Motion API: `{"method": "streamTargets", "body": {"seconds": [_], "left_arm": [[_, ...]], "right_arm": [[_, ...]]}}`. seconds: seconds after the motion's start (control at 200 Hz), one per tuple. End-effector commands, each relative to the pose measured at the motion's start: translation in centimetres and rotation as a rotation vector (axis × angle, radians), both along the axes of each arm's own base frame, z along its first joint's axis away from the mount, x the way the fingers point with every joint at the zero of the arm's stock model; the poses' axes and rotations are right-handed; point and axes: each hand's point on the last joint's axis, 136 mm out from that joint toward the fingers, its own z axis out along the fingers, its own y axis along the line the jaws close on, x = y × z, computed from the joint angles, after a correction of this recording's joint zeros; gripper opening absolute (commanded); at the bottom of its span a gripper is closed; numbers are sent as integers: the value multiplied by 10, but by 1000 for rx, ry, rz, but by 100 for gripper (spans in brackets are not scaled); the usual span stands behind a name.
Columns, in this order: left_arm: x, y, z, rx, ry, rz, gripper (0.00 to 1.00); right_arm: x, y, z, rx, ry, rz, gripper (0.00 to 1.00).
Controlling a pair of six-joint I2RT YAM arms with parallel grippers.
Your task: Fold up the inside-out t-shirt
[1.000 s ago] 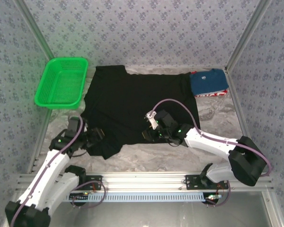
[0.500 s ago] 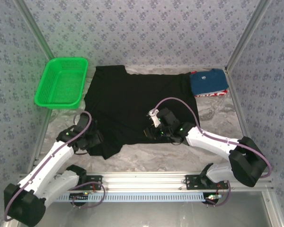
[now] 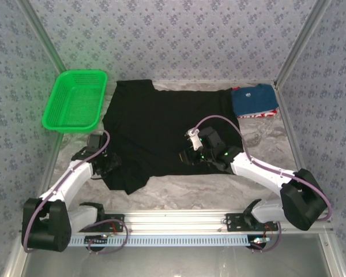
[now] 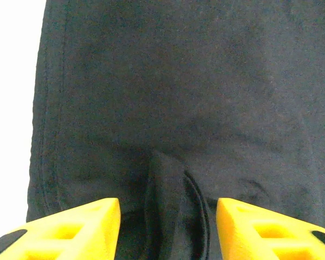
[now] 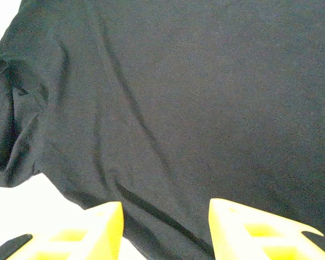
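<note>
Left claw (image 4: 168,208) parted astride a raised ridge of the inside-out t-shirt (image 3: 161,127), right claw (image 5: 165,214) parted over its near hem, gripping nothing. Spread out flat just right of the green basket (image 3: 75,101); no fold visible yet, so seemingly all folding left to do.

Green basket (image 3: 75,103) left; folded blue shirt (image 3: 254,99) right.

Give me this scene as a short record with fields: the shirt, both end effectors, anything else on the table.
garment: large black fabric t-shirt, spread on marbled table
left end effector: open, straddling a raised fabric fold
right end effector: open, over the near hem
others: green plastic basket far left; folded blue shirt far right
</note>
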Motion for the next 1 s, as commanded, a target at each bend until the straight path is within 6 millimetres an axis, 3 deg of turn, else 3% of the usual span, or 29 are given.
{"method": "streamTargets", "body": {"seconds": [0.0, 0.49, 0.63, 0.759, 0.824, 0.909, 0.994], "left_arm": [[9, 3, 0, 21, -22, -25, 42], [11, 11, -3, 27, -17, -31, 7], [13, 7, 6, 3, -47, -36, 0], [12, 4, 15, -25, -59, -33, 0], [11, 1, 20, -43, -76, -32, 0], [12, 0, 29, -45, -99, -37, 0], [16, 0, 40, -42, -122, -44, 0]], "right_arm": [[-3, 1, 9, 19, -1, 16, 47], [-1, -8, 12, 12, 9, -17, 47], [4, -23, 12, -13, 38, -91, 47], [11, -67, 5, -128, 106, -274, 49], [10, -114, -3, -230, 174, -441, 50], [-7, -164, -12, -323, 254, -602, 52], [-23, -196, -23, -323, 343, -717, 53]]}}
